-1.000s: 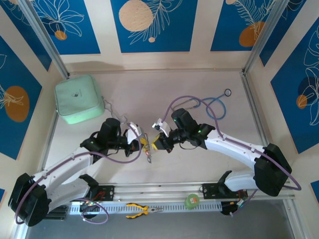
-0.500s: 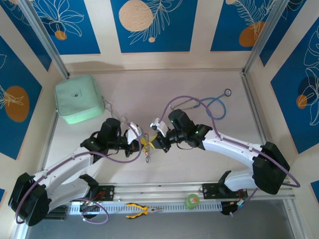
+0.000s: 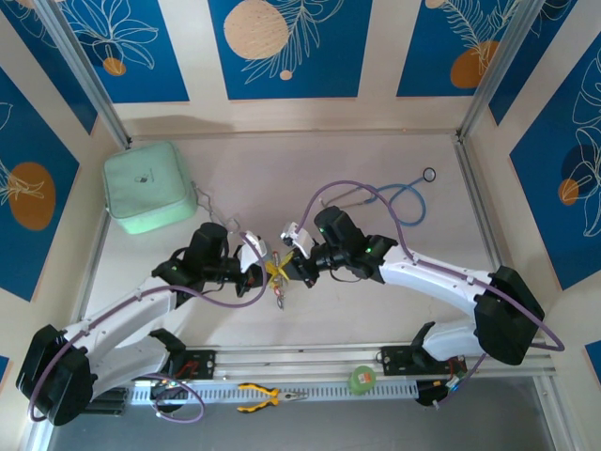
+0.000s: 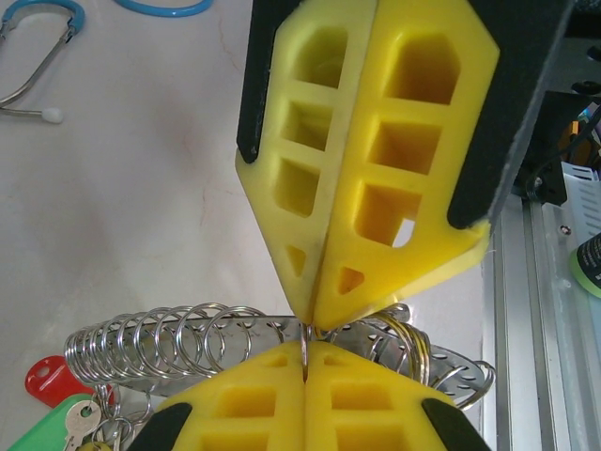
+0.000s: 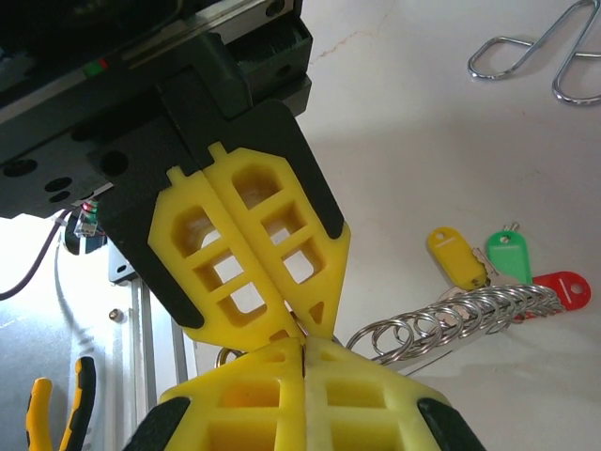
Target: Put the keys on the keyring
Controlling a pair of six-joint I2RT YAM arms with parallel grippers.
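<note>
My left gripper (image 3: 267, 272) and right gripper (image 3: 288, 266) meet tip to tip over the table's middle. Both are shut on the keyring (image 4: 169, 338), a silvery chain of linked rings that trails off sideways (image 5: 451, 319). In the left wrist view my own fingertips (image 4: 282, 371) pinch a thin ring edge. The right gripper's yellow fingers (image 4: 376, 188) press in from above. The keys hang at the chain's far end with a yellow tag (image 5: 457, 256), a green tag (image 5: 508, 256) and a red tag (image 5: 562, 288). Their metal blades are mostly hidden.
A mint-green pouch (image 3: 148, 186) lies at the back left, with silvery forceps handles (image 5: 526, 56) near it. The blue stethoscope (image 3: 404, 202) lies at the back right. Yellow pliers (image 3: 268, 396) and a green tape roll (image 3: 362, 379) rest on the front rail.
My right gripper has slid left, closing up against the left gripper's tips. The hanging keys shifted slightly with it. The left arm has stayed where it was.
</note>
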